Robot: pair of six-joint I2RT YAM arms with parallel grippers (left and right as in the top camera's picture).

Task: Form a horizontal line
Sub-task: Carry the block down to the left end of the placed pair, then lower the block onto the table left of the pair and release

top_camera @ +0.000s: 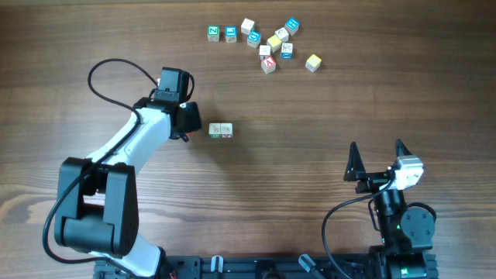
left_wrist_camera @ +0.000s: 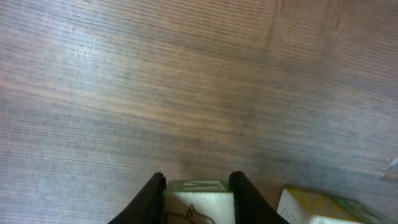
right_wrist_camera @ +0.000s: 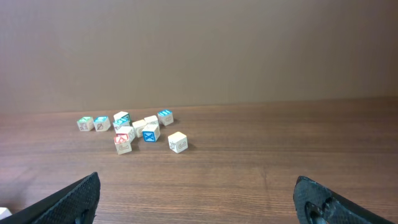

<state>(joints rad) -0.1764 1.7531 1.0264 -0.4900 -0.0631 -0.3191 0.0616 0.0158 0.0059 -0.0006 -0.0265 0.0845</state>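
Wooden horizontal line (top_camera: 221,130), two cubes, another cube clasped — inside left gripper (left_wrist_camera: 198,186)

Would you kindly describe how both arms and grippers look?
The left arm has white links, black joints and a looping black cable; the left gripper is black. The right arm is black with a pale wrist; the right gripper has pointed black fingers.
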